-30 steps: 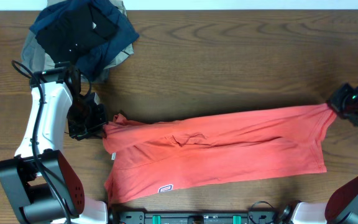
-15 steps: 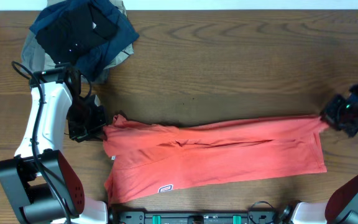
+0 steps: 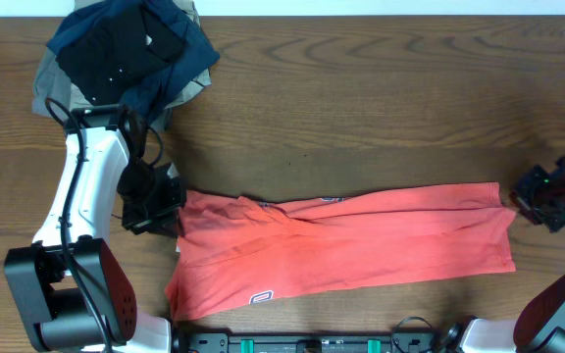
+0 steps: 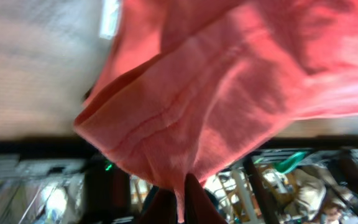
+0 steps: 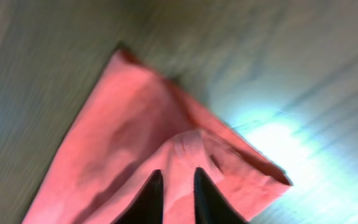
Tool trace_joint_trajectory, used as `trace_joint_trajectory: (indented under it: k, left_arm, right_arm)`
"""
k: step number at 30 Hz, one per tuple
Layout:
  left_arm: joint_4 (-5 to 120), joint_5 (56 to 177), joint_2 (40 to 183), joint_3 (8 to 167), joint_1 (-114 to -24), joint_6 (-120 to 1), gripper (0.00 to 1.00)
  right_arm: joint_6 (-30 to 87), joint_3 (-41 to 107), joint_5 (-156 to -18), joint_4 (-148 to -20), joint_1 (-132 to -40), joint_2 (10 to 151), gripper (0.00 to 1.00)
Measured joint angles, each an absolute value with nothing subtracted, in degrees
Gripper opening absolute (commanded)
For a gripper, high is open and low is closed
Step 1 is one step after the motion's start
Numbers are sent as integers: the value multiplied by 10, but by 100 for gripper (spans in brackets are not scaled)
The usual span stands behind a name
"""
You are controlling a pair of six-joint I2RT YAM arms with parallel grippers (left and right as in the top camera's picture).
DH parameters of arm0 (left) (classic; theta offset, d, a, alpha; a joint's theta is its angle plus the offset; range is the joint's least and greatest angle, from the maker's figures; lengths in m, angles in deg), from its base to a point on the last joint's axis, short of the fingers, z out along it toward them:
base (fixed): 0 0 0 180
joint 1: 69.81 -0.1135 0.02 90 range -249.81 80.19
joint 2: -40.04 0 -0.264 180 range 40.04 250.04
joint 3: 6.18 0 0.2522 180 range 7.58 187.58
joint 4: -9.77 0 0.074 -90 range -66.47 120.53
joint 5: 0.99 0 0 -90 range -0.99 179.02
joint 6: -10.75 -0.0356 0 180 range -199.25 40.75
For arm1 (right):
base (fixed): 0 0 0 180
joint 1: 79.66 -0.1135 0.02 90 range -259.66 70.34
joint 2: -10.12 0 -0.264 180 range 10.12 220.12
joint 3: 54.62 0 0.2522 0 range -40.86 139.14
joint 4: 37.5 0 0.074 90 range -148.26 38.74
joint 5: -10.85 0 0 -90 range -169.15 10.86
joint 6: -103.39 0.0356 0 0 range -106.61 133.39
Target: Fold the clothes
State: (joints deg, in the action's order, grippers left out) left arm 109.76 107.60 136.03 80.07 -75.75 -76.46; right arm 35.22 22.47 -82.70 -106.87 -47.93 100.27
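While the left hand bites down hard on the left corner of the coral-red short-sleeved cotton T-shirt, the garment lies in one long band across the near side of the brown wooden table. It is doubled over lengthwise and runs almost from arm to arm. The left wrist view backs that up, with a bunched red seam pinched between closed fingers. Over at the other end, the right hand sits right at the shirt's right edge. Its two dark fingers stand a sliver apart with red hem showing between them. Clamped or letting go? I can't tell.

This cloth looks light, soft and limp. I'd expect it to sag and crease wherever nothing holds it, and you can see wrinkles gathering left of the middle. It shouldn't be slippery. The corners and stitched hems look like the best places to pinch, both ends together so the band pulls flat.

As for writing, there's a small white-outlined logo patch by the near edge, too small to read. A white label peeks out on the left, blurred, with nothing legible. A heap of black, navy and khaki garments sits at the far left, well apart.
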Motion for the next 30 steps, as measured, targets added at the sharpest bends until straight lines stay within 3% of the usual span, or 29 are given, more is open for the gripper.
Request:
trace_joint_trajectory:
  k: [6, 7, 12, 13, 14, 16, 18, 25, 29, 30]
  left_arm:
    - [1121, 1037, 1360, 801, -761, -742, 6]
    - [1125, 1035, 1360, 801, -761, -740, 6]
    - [1149, 1025, 1360, 801, -756, -727, 8]
    - [1152, 1024, 1360, 801, -754, -726, 15]
    - [1156, 1022, 1360, 801, -750, -724, 30]
    - [1158, 1021, 1360, 801, -743, -719, 70]
    - [1158, 1021, 1360, 801, -736, -717, 74]
    - [1150, 1021, 1360, 801, -726, -715, 69]
    - [1102, 1036, 1360, 801, -725, -717, 47]
    - [1089, 1042, 1360, 800, -722, -718, 37]
  right_arm:
    - [359, 225, -829, -1070, -421, 1003, 1]
    - [357, 225, -834, -1072, -414, 1003, 7]
    - [339, 225, -868, -1074, -409, 1003, 56]
    - [333, 225, -876, -1074, -410, 1003, 65]
    - [326, 225, -886, -1074, -413, 1003, 74]
    - [310, 225, -903, -1073, -424, 1003, 82]
    - [303, 224, -919, -1073, -441, 1003, 83]
    - [272, 224, -967, -1060, -502, 1003, 81]
    - [263, 224, -986, -1044, -554, 1003, 77]
    - [261, 224, -989, -1043, -570, 1003, 71]
